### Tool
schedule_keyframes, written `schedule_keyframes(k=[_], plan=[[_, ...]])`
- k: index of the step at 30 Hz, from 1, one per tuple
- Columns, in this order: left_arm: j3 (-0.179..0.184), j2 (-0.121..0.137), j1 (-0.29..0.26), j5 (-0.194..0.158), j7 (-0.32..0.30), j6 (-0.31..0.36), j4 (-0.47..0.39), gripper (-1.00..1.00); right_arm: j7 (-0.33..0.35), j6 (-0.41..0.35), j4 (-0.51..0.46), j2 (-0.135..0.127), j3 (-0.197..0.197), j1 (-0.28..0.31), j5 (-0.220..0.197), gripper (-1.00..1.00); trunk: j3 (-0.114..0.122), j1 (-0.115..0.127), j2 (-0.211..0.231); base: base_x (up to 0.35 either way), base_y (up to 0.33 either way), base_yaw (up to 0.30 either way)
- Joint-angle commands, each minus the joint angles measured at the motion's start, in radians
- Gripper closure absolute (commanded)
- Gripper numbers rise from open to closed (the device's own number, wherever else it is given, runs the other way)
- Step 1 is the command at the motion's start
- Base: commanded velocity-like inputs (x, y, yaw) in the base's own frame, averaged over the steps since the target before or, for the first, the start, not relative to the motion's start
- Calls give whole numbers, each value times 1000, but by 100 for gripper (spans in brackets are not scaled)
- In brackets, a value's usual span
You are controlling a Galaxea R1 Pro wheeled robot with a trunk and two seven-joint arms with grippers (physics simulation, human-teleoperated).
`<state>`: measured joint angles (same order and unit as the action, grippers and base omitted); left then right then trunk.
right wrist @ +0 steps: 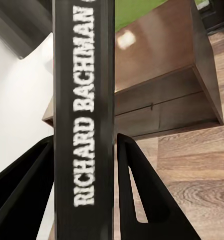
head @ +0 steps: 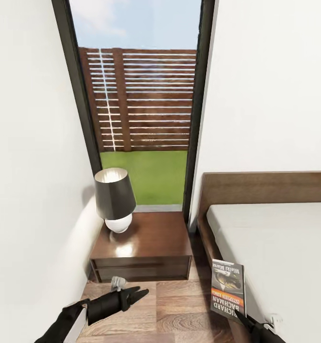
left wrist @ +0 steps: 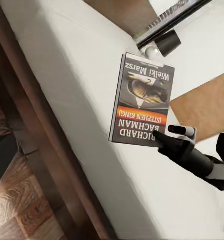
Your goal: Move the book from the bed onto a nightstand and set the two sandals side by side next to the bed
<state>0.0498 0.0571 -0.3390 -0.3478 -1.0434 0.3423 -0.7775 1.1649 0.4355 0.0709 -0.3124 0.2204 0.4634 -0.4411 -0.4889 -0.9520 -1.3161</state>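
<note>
The book (head: pixel 228 288), a dark paperback with an orange band, hangs over the bed's near edge, and my right gripper (head: pixel 246 317) is shut on its lower end. In the right wrist view its spine (right wrist: pixel 84 100) stands between the two black fingers (right wrist: pixel 141 200). The left wrist view takes in the cover (left wrist: pixel 141 97) and the right gripper (left wrist: pixel 166 137) over the pale mattress (left wrist: pixel 82 75). My left gripper (head: pixel 134 294) hovers open and holding nothing above the floor in front of the nightstand (head: pixel 146 238). The bed (head: pixel 279 247) lies to the right. Both sandals are out of view.
A dark-shaded lamp (head: pixel 115 197) with a white base stands on the nightstand's left part. Behind it is a tall black-framed window (head: pixel 139 95). A white wall (head: pixel 32 166) runs close along the left. A strip of wood floor (head: pixel 179 309) separates nightstand and bed frame (left wrist: pixel 37 125).
</note>
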Motion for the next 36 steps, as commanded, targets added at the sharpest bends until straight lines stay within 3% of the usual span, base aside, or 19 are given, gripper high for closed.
schedule_keyframes(k=[1,3,9,14,36], plan=[[4,9,-1,-36,0,17,-4,-100,4,5,4,-1,8,2,4,100,-1,0,-1,0,0,0],[4,17,-1,-63,-1,22,-7,-100,5,5,4,-1,8,2,4,100,-1,0,-1,0,0,0],[4,43,-1,-97,-3,30,-12,-100,5,5,4,-1,7,2,4,100,-1,0,-1,0,0,0],[5,47,0,-127,-3,30,-11,-100,6,5,4,-1,7,2,4,100,-1,0,-1,0,0,0],[7,43,-1,-128,4,29,-9,-100,10,5,4,-1,7,2,4,100,-1,0,-1,0,0,0]])
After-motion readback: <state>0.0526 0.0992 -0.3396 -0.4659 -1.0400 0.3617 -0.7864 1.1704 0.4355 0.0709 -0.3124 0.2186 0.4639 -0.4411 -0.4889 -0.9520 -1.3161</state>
